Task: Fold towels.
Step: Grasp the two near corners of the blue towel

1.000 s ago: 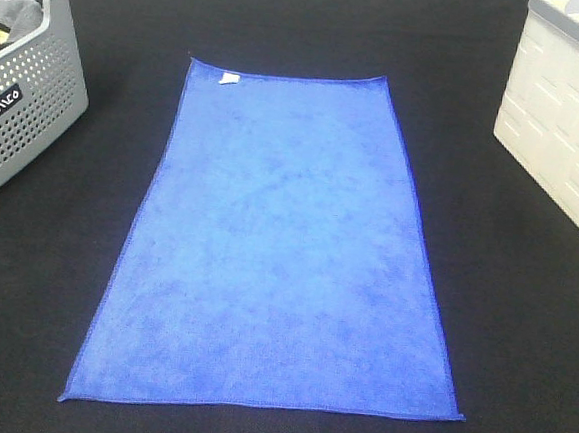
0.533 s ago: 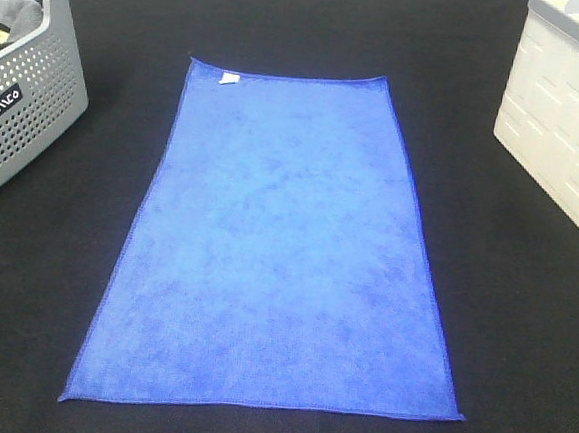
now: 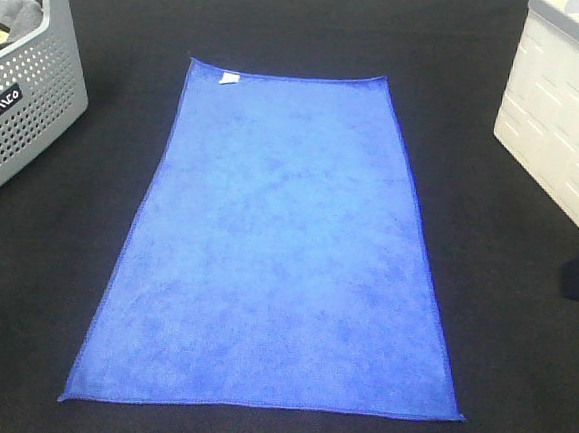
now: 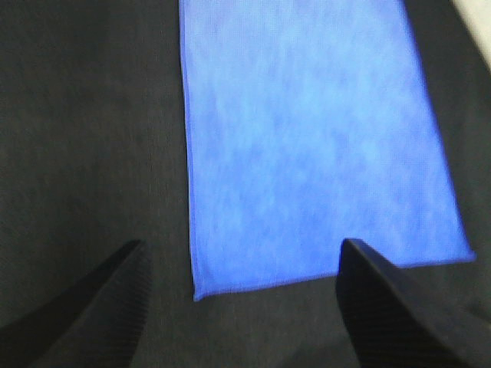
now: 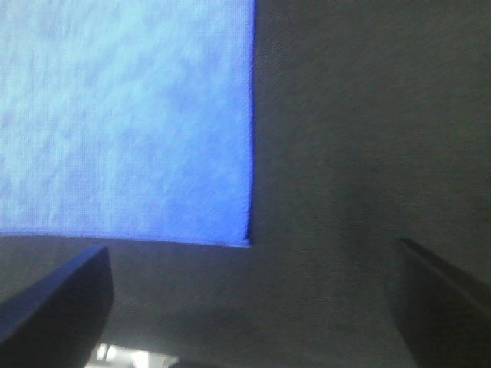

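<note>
**Exterior high view: towel flat, no fold made yet**

Exterior high showed the blue towel [image 3: 277,246] spread full length in the middle of the black surface [image 3: 53,288], long sides running near to far and all four corners lying out. Its small white tag [image 3: 229,77] sat at the far left corner. A grey perforated basket [image 3: 27,106] stood at the far left and a white crate [image 3: 568,118] at the far right, both well apart from the cloth.

No crease or doubled layer was visible, so I judged the folding not yet begun: every fold was left to do.

Both arms looked set for the first pick. In the left wrist view, the left fingers [image 4: 100,307] stood wide apart and held nothing, above the towel's near left corner. In the right wrist view, the right fingers [image 5: 54,299] were likewise spread and empty, just near of the near right corner. Neither pair touched the cloth.

The likely first step was to pinch both near corners and carry that edge over to the far edge.
</note>
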Tool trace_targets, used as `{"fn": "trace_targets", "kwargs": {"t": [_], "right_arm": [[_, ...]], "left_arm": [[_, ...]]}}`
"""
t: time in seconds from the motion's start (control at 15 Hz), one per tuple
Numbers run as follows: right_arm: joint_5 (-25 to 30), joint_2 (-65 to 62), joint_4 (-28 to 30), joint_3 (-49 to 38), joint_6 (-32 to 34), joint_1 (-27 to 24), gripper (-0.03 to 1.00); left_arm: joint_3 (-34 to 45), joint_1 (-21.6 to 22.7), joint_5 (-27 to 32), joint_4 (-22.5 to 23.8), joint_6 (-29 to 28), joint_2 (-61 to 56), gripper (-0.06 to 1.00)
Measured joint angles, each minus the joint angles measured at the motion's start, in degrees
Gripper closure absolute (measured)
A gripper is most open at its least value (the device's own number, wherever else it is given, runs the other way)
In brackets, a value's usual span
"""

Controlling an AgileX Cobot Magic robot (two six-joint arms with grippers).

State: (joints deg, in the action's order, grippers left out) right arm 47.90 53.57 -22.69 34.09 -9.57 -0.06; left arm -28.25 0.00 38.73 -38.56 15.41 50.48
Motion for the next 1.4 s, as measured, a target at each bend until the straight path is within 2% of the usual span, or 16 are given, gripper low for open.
{"fn": "trace_targets", "kwargs": {"t": [0.2, 0.33, 0.4, 0.47, 0.6, 0.8, 1.0, 1.13, 1.27, 1.4], "right_arm": [[-0.57, 12.49, -6.02, 0.92, -5.96, 0.0, 0.07], [-1.78, 19.42, -8.54, 0.92, -7.96, 0.0, 0.07], [-1.78, 19.42, -8.54, 0.92, -7.96, 0.0, 0.07], [-2.46, 22.46, -9.85, 0.97, -9.45, 0.0, 0.07], [-5.9, 27.96, -14.04, 1.03, -12.78, 0.0, 0.08], [-10.66, 32.83, -17.93, 1.03, -16.33, 0.0, 0.09], [-12.66, 37.76, -18.56, 1.09, -17.93, 0.0, 0.13], [-13.75, 41.83, -21.54, 0.63, -21.49, 0.0, 0.16], [-14.44, 45.26, -24.98, 0.57, -25.04, 2.29, 0.19], [-16.79, 48.01, -29.39, 0.92, -25.84, 7.85, 0.21]], "left_arm": [[0.0, 0.0, -0.74, -7.28, 9.28, 14.67, 0.29], [0.0, 0.0, -1.66, -13.92, 16.27, 22.63, 0.29], [0.0, 0.0, -1.66, -13.92, 16.27, 22.63, 0.29], [0.0, 0.0, -1.83, -18.85, 22.69, 27.62, 0.29], [0.0, 0.0, -3.5, -24.24, 29.05, 33.35, 0.29], [-0.11, 0.0, -7.28, -29.51, 34.78, 40.22, 0.29], [-0.17, 0.0, -7.79, -34.66, 40.05, 46.24, 0.29], [-0.11, 0.0, -7.85, -39.82, 45.95, 49.85, 0.29], [-0.06, 0.0, -6.82, -43.95, 51.17, 52.65, 0.29], [-0.17, 0.0, -3.61, -48.99, 55.69, 55.52, 0.29]]}}
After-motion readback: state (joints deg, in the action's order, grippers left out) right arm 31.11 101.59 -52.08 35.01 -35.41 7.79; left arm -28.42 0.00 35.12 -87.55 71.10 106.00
